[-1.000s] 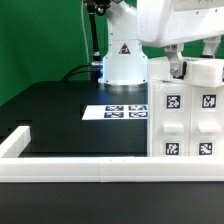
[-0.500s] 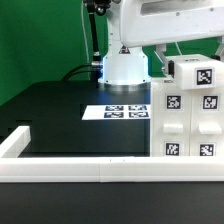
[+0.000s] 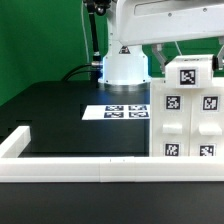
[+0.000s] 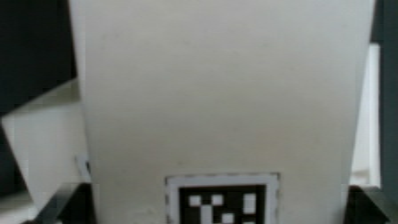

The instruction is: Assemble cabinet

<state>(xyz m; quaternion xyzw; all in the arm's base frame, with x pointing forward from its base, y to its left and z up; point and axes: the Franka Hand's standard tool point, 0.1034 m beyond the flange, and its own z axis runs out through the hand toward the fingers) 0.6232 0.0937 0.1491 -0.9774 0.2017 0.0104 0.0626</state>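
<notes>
white cabinet (image 3: 187,125): at 3 o'clock on surface (image 3: 60,110)
step: seating top panel (image 3: 188,75)
gripper: grip cannot tell
next: align, press down

A green curtain (image 3: 45,40) hangs behind a black table (image 3: 60,115), evenly lit. A low white rail (image 3: 75,169) borders the table's near edge and corner, and the marker board (image 3: 115,111) lies flat farther back.

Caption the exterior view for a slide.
Panda gripper above the white tagged cabinet, marker board on the black table.
</notes>
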